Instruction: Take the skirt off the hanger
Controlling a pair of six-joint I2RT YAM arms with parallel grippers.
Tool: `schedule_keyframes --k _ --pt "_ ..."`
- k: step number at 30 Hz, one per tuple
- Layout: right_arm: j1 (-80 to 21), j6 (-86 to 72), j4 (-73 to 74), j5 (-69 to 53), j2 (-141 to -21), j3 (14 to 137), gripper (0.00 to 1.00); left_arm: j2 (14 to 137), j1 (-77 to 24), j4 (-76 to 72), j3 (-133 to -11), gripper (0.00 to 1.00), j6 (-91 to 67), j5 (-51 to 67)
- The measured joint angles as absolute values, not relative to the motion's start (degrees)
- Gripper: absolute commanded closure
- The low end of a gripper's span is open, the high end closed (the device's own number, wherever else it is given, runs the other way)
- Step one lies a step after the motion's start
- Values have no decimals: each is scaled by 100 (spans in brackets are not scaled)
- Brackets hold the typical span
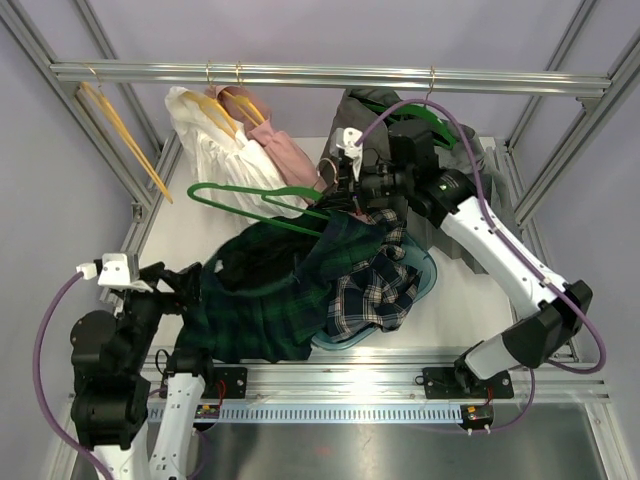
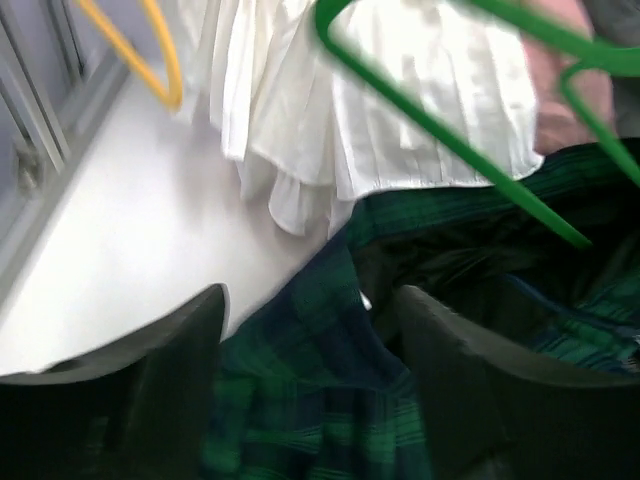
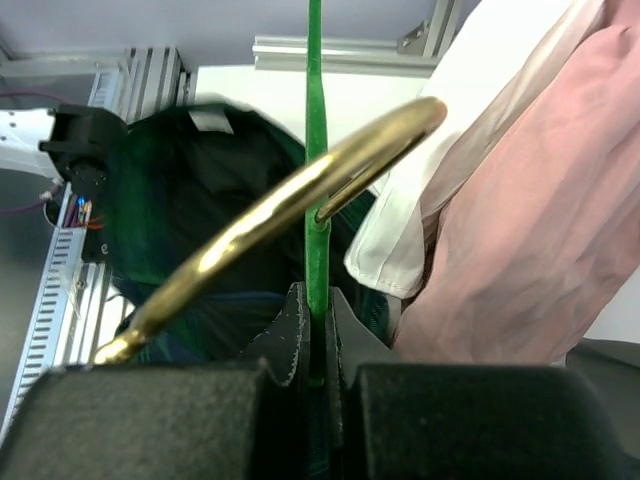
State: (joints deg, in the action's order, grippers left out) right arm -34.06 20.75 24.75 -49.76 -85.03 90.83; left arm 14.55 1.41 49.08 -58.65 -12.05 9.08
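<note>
Teal tub (image 1: 430, 272) sat at about 3 o'clock from the table's centre, with blue-and-white checked cloth (image 1: 372, 295) heaped in it and spilling over the near rim. Dark green plaid skirt (image 1: 265, 300) lay spread from the centre out to 7 o'clock, its right edge draped onto the tub and touching the checked cloth.

The surface was a white table (image 1: 185, 225) inside an aluminium frame. A rail (image 1: 330, 75) ran across at 12 o'clock, with pale lilac walls behind.

Left gripper (image 2: 310, 370) was at 8 o'clock, jaws wide apart, with skirt cloth lying below between its fingers (image 2: 170, 390). On the rail, left to right: yellow hangers (image 1: 125, 135) at 10 o'clock, a white garment (image 1: 215, 140), a pink garment (image 1: 285, 150), and a grey garment (image 1: 365, 115) at 1 o'clock.

Right gripper (image 3: 317, 330), just past centre toward 12 o'clock, was clamped tight on the thin neck of the green hanger (image 1: 250, 205), right by its brass hook (image 3: 290, 205). The hanger reached out toward 9 o'clock, over the skirt's far edge and across the white garment's hem. Couldn't tell if any skirt was caught on it, since that spot was hidden under the right arm. That arm also crossed the grey garment's middle.
</note>
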Motion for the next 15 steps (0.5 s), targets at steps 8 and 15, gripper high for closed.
schedule_keyframes --k 8,15 --pt "-3712 4075 4093 -4884 -9052 9749 100 1267 145 4609 -6069 1 -82 1857" --pt "-4075 6176 5638 -4912 -9179 10283 100 1319 158 4320 -5498 1 591 3114"
